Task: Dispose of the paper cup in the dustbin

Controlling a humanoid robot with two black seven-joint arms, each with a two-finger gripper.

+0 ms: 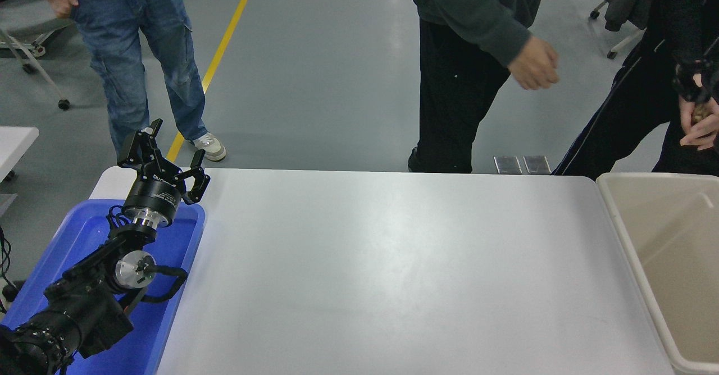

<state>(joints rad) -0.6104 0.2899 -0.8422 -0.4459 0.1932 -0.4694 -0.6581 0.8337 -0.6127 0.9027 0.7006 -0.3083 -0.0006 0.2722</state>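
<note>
The paper cup is out of view. The beige dustbin (620, 218) stands at the table's right edge, its inside bare as far as it shows. My left gripper (168, 147) is parked at the lower left above the blue tray, open and empty. My right gripper is just in view at the upper right, raised.
A blue plastic tray (84, 234) lies under the left arm at the table's left end. Three people stand at the far side: one in jeans (140, 44) at the left, one in dark clothes (466, 55) leaning in, one at the far right (646, 100).
</note>
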